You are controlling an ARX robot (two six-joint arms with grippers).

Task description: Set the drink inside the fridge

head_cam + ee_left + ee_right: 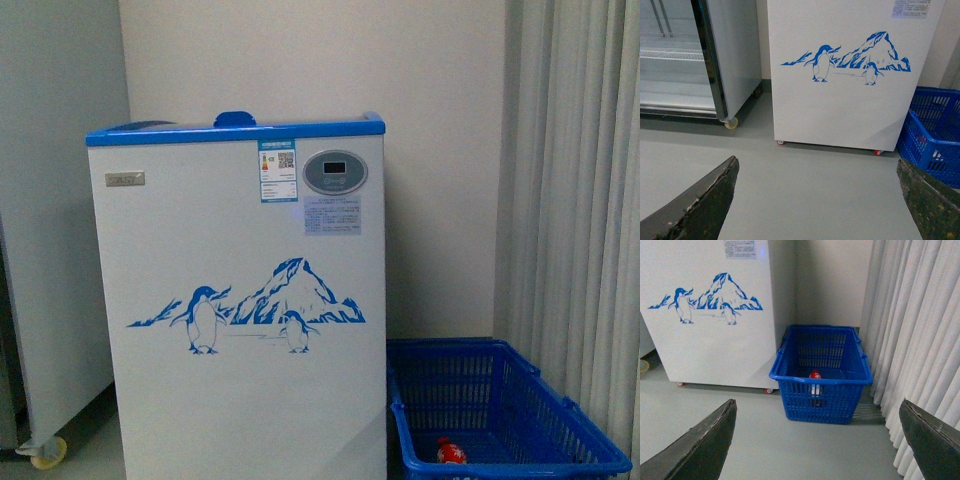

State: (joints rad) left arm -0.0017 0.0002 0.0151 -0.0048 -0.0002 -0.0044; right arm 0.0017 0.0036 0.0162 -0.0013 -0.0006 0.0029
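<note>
The drink (pixel 450 452), a small bottle with a red cap and red label, lies in the blue mesh basket (pixel 560 425) on the floor right of the fridge. It also shows in the right wrist view (pixel 815 376). The fridge (pixel 240 300) is a tall white chest freezer with a blue top rim and penguin picture; it also shows in the left wrist view (pixel 850 75) and the right wrist view (pixel 710 315). My left gripper (pixel 817 192) is open and empty above the grey floor. My right gripper (pixel 817 432) is open and empty, well short of the basket (pixel 790 380).
A glass-door cooler (pixel 685 60) on castors stands left of the fridge. White curtains (pixel 920 330) hang right of the basket. Grey floor (pixel 810 190) lies between my grippers and the fridge.
</note>
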